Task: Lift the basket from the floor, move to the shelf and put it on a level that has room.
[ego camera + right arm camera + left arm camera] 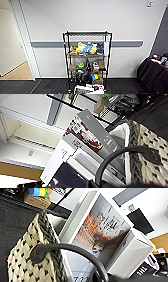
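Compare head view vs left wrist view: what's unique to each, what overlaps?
Head alone: the whole shelf against the wall, its bare top level, plush toys one tier down, a grey wall rail, a doorway at left. Left wrist alone: the basket weave, its braided dark rim and curved dark handle. Both: the white boxes in the basket, and dark carpet.
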You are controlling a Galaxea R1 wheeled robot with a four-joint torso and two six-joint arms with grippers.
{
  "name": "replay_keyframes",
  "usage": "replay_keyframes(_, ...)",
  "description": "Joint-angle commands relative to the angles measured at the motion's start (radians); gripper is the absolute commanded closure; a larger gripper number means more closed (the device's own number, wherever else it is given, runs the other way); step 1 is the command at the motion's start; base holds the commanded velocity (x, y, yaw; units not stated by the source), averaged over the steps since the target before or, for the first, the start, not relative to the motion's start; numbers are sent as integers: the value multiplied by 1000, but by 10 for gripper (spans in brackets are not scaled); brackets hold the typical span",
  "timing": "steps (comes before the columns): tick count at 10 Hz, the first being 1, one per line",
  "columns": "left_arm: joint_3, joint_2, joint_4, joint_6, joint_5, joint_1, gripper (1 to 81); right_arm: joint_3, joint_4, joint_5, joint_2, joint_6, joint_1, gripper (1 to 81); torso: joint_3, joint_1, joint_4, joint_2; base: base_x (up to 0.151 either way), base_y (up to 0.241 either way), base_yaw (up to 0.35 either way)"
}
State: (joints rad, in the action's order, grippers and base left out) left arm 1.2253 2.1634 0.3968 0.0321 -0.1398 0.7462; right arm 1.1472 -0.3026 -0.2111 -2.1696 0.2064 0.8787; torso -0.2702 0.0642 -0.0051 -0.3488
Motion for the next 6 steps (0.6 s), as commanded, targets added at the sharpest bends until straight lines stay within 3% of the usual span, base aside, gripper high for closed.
replay_keyframes(1,-49,-3,20,-6,-18,-129,811,-77,28,-1,3,2,-128,811,0,0,0,0,0,0,0)
replay_keyframes(4,-52,-2,20,-12,-17,-129,811,-74,30,-1,1,1,-114,811,3,-1,0,0,0,0,0)
replay_keyframes(6,-50,-2,20,-15,-17,-129,811,-74,34,-1,1,1,-111,811,3,-1,0,0,86,0,0)
